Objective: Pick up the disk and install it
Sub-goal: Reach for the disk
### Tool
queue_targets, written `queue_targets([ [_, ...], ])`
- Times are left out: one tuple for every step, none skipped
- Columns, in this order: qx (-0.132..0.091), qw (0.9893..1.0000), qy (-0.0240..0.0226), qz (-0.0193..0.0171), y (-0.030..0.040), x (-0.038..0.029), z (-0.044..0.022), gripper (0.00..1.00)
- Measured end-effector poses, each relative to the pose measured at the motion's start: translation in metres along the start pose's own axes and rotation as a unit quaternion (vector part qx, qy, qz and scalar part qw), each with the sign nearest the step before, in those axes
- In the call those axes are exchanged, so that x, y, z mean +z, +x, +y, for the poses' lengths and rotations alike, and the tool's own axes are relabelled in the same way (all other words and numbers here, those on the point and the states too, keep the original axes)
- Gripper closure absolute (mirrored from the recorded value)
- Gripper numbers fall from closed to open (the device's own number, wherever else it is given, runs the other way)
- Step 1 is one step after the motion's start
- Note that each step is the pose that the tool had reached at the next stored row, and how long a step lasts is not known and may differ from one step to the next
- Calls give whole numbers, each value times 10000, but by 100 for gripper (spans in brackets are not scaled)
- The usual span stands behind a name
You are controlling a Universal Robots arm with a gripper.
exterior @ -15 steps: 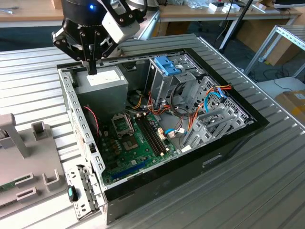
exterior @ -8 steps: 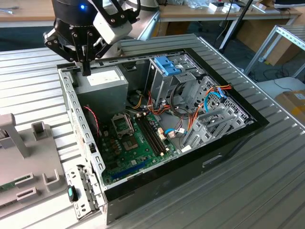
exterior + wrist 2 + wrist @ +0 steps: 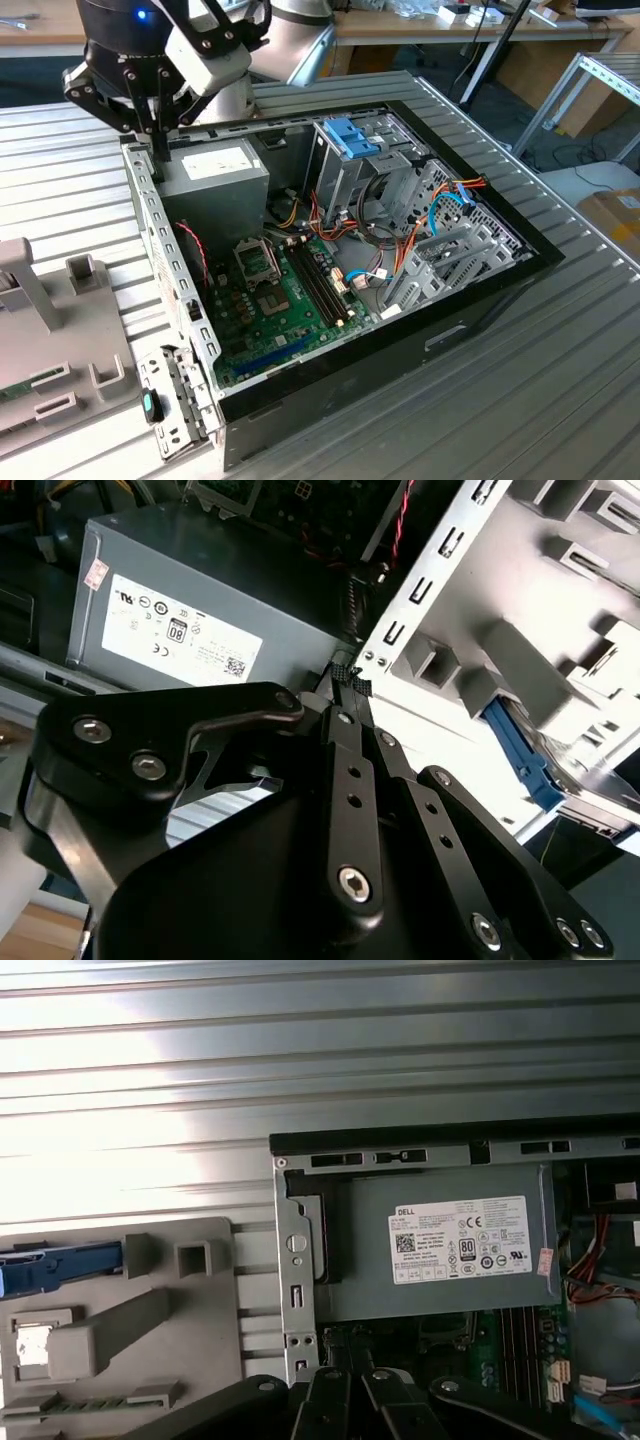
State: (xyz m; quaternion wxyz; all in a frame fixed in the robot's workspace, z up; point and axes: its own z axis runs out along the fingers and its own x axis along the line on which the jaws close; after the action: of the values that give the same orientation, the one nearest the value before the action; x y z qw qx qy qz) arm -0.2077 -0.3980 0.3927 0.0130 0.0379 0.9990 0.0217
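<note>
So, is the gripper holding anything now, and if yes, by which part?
Nothing. The gripper is shut and empty, its tips near the power supply.

Surfaces — mostly bare metal
Table (image 3: 300, 1040): ribbed metal, glossy glare. Power supply (image 3: 360, 1260): matt grey sheet metal, white paper label (image 3: 460, 1240). Gripper (image 3: 345, 680): matt black links, shiny bolts (image 3: 353, 883). Fixture (image 3: 180, 1310): matt grey plastic — disk (image 3: 60, 1265) rail smooth blue plastic.
</note>
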Motion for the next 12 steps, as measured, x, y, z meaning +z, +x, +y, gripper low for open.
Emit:
queue_targets([
  [0,10000,0,0,28,0,-2,89],
  [0,10000,0,0,66,-1,-5,89],
  [0,10000,0,-1,103,-2,-8,89],
  [0,10000,0,0,129,-2,-9,89],
  [0,10000,0,0,145,-2,-11,89],
  [0,10000,0,0,171,-3,-12,89],
  [0,10000,-1,-1,200,-4,-15,89],
  [0,10000,0,0,214,-4,-16,89],
  [0,10000,0,0,230,-5,-17,89],
  [0,10000,0,0,259,-5,-19,89],
  [0,10000,0,0,289,-6,-21,89],
  [0,10000,0,0,332,-7,-24,89],
])
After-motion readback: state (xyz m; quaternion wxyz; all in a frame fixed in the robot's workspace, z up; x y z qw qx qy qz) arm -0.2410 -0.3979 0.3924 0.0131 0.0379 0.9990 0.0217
